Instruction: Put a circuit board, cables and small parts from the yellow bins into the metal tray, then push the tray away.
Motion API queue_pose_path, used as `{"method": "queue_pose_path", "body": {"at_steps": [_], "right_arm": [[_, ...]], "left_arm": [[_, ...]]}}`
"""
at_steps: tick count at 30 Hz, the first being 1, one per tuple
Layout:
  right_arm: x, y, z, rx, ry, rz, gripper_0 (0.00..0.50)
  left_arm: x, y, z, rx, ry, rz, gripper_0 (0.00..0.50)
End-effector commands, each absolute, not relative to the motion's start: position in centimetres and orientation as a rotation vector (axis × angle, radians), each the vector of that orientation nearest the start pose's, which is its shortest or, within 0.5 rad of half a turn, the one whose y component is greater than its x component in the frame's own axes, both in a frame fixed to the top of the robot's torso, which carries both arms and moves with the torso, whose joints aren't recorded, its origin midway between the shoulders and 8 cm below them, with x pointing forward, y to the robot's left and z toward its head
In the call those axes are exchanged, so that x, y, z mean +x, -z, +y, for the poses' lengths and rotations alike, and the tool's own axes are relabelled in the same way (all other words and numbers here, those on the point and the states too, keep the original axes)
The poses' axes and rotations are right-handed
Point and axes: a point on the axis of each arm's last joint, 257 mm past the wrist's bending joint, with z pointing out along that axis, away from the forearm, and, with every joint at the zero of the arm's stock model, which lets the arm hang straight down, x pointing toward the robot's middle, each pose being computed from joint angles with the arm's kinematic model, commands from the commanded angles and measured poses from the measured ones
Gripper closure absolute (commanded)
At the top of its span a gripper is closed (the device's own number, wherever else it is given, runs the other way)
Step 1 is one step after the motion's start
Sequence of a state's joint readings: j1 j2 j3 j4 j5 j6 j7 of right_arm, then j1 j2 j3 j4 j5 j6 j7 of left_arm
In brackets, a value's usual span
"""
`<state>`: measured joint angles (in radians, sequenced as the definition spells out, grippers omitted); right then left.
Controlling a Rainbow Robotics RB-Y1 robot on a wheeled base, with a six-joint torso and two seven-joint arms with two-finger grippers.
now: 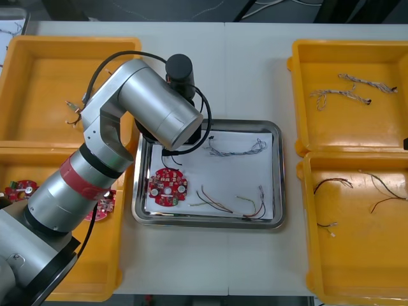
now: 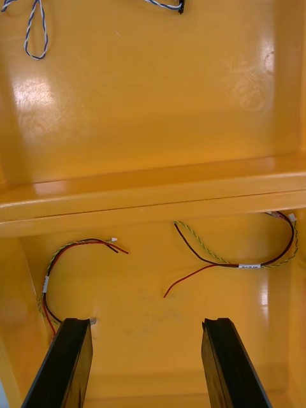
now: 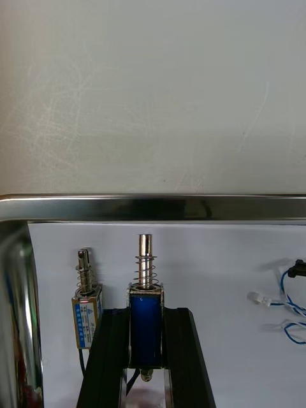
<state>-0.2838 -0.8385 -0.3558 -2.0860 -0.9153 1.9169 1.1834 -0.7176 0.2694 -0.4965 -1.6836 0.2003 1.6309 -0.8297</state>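
A: Left end effector [image 3: 145,319] clamped on a small metal part [image 3: 146,299]: blue body, sprung pin sticking out ahead. It sits over the white inside of the metal tray [image 3: 153,207], near the rim. Second part [image 3: 86,312] just beside.
B: Handling?
A: Looks rigid, dense, slick-sided. Grip the body, never the spring. Set it low or it may roll.
B: Other arm?
A: Right end effector [image 2: 145,328] wide, empty, above red and yellow cables [image 2: 236,264] in a yellow bin [image 2: 153,191].
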Motion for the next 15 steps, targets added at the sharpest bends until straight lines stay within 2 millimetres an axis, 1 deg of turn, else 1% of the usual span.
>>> {"method": "queue_pose_path", "body": {"at_steps": [1,15], "right_arm": [[39.7,10.4,-39.9,0.153,0.0,2.587,0.0],[39.7,10.4,-39.9,0.153,0.0,2.587,0.0]], "left_arm": [[52.3,21.3,8.3,0.081,-0.015,2.495,0.5],[51.4,22.7,8.0,0.109,-0.012,2.519,0.5]]}}
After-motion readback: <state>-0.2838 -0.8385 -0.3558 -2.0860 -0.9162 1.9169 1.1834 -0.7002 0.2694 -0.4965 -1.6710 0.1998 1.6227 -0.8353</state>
